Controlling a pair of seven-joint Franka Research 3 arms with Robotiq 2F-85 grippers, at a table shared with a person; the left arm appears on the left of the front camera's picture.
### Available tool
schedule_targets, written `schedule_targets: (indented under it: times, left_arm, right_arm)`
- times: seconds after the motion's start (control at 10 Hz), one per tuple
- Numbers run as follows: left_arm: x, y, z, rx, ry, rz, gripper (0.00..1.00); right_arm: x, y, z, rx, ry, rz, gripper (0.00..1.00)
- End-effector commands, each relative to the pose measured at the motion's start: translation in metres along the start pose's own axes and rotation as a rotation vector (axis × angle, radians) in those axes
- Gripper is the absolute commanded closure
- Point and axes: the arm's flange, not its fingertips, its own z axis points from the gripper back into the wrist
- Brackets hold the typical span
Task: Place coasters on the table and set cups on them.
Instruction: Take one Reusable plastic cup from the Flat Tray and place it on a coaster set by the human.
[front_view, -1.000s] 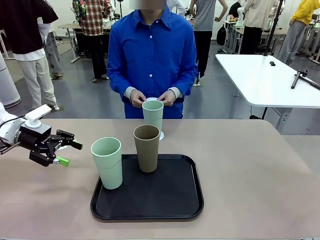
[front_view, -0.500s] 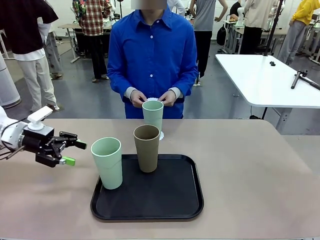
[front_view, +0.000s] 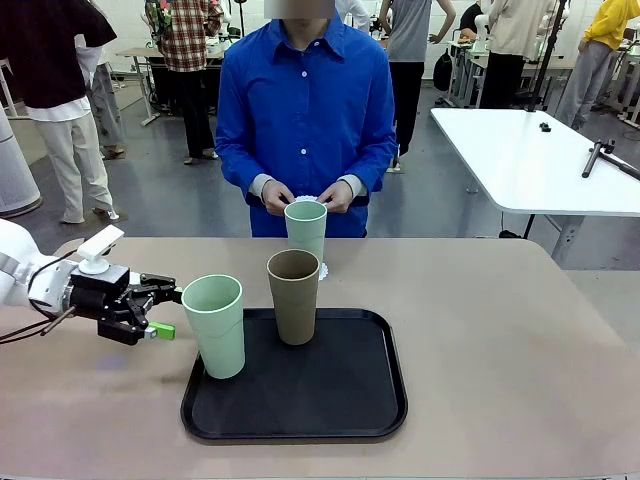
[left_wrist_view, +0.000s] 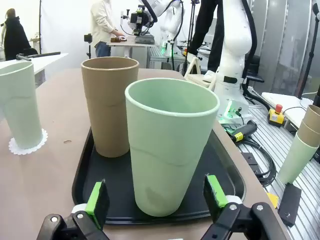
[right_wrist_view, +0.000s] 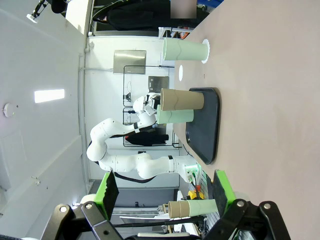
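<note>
Your left gripper (front_view: 168, 312) is spread and empty. A mint cup (front_view: 215, 335) stands just ahead of its jaws, on the tray (front_view: 345, 400), with the brown cup (front_view: 293, 300) beyond. Your right gripper (right_wrist_view: 165, 189) is spread too.

Black tray (front_view: 340, 385), rounded corners, at 6 o'clock in front view. Person in blue shirt (front_view: 305, 110) stands at 12 o'clock. White tabletop (front_view: 530, 160) at 2 o'clock, black tool (front_view: 600, 158) lying near its 3 o'clock edge. Bystanders (front_view: 60, 100) at 11 o'clock.
</note>
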Motion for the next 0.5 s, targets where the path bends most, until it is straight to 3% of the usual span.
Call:
schedule_targets:
  times: [0.0, 0.4]
  left_arm:
    - [-0.01, 0.003, -0.005, -0.029, -0.035, -0.034, 0.0]
    - [-0.026, 0.006, -0.016, -0.074, -0.087, -0.063, 0.0]
  right_arm:
    - [0.001, 0.001, 0.001, -0.003, 0.0, -0.009, 0.0]
    - [0.001, 0.001, 0.001, -0.003, 0.0, -0.009, 0.0]
